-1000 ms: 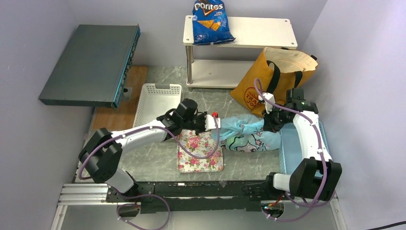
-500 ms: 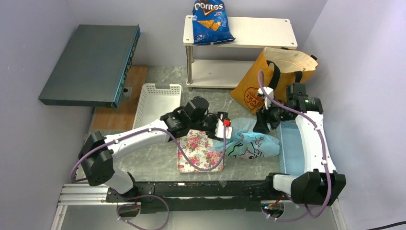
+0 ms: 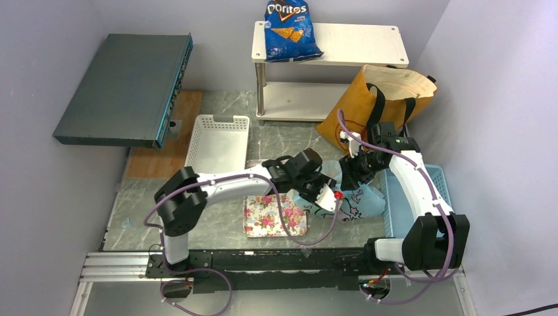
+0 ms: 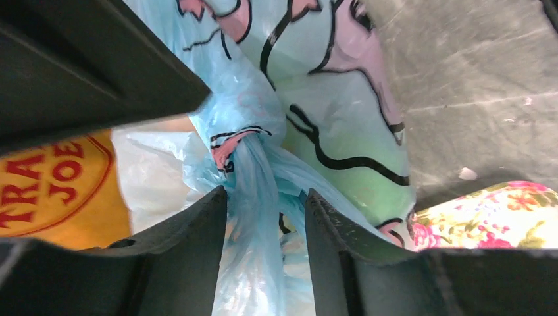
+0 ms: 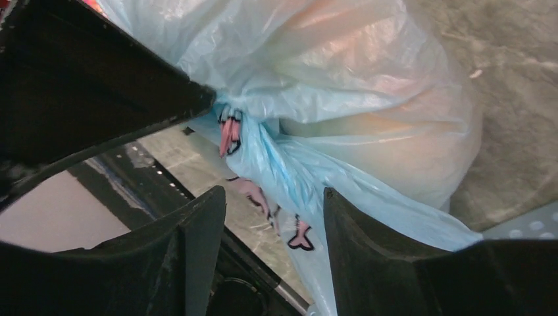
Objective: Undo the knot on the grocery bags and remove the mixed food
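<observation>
The light-blue cartoon-printed plastic bag [image 3: 360,203] lies bunched beside the blue bin. Its twisted knot [image 4: 240,141] sits just past my left gripper's [image 4: 266,194] fingertips. The tail of plastic runs between the parted jaws without filling the gap. My left gripper [image 3: 330,189] is over the bag's left part. My right gripper [image 3: 349,176] is at the bag's top. In its wrist view the knot [image 5: 230,128] sits ahead of the gripper [image 5: 273,191], jaws apart, a strand passing near one finger. An orange tint shows through the bag [image 5: 368,125]. The orange-tan tote [image 3: 368,99] stands behind.
A floral mat [image 3: 273,214] lies left of the bag. A white basket [image 3: 217,141] stands further left. A blue bin [image 3: 408,197] is at the right. A white shelf [image 3: 355,43] holds a Doritos bag [image 3: 289,29]. A dark flat box [image 3: 125,85] is at the far left.
My left gripper moved right and nearer, from the bag's stretched left end onto the bag. The bag went from pulled long to bunched. My right gripper shifted left.
</observation>
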Robot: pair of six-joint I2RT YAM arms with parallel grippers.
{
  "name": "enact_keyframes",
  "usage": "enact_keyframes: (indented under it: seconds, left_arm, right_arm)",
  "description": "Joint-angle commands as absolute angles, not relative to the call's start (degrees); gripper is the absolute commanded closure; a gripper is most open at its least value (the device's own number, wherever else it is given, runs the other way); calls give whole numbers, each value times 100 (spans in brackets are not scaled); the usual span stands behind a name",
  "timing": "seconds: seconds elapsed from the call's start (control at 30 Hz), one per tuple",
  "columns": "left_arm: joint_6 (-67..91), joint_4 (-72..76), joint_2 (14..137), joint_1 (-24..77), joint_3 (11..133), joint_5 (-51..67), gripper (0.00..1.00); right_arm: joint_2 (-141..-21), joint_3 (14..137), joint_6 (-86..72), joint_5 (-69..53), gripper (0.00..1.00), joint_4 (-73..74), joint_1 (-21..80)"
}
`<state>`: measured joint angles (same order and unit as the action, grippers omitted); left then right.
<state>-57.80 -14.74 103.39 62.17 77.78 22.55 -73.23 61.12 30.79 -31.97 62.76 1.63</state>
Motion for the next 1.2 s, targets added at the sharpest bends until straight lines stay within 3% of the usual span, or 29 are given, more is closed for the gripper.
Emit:
enact_keyframes:
  seconds: [0.0, 0.17, 0.23, 0.37, 0.47, 0.5, 0.57, 0.63, 0.73, 1.07, 1.13, 1.17]
  left_arm:
    - [-5738, -1790, 10576, 6207, 8120, 1503, 57]
    - [-5481, -1252, 9918, 6155, 7439, 1745, 85]
    - [-5377, -1333, 9802, 6142, 7401, 1757, 90]
    - [-5013, -1321, 9695, 5987, 7424, 1853, 99]
    - [-4891, -1403, 9731, 5924, 7531, 1962, 100]
    - [-4900, -1418, 9745, 5924, 7565, 1962, 100]
    - [-4901, -1403, 9762, 5924, 7580, 1974, 100]
    - [-4879, -1409, 9777, 5924, 7605, 1994, 100]
    - [-4885, -1439, 9815, 5928, 7640, 1989, 100]
    - [-4404, -1377, 9917, 5767, 7846, 2111, 100]
    - [-4304, -1363, 9942, 5700, 7881, 2134, 100]
    - [-4272, -1379, 9947, 5665, 7898, 2136, 100]
  right_arm:
    - [-7271, 6088, 2932, -2516, 47, 5892, 197]
    - [-7251, 6026, 3247, -1776, 93, 5826, 194]
    - [-7245, 6033, 3368, -1643, 100, 5839, 178]
    - [-7272, 6188, 3494, -1756, 100, 6011, 148]
    - [-7315, 6455, 3495, -1989, 100, 6270, 138]
    - [-7340, 6564, 3442, -2088, 95, 6346, 114]
    - [-7391, 6876, 3326, -2398, 65, 6538, 66]
    - [-7476, 7143, 3159, -2797, 40, 6697, 66]
    - [-7625, 7465, 3055, -3315, 31, 6972, 69]
    - [-7911, 6630, 3317, -2582, 34, 6525, 280]
    - [-7967, 6550, 3428, -2313, 43, 6403, 278]
    - [-7967, 6518, 3484, -2112, 63, 6342, 280]
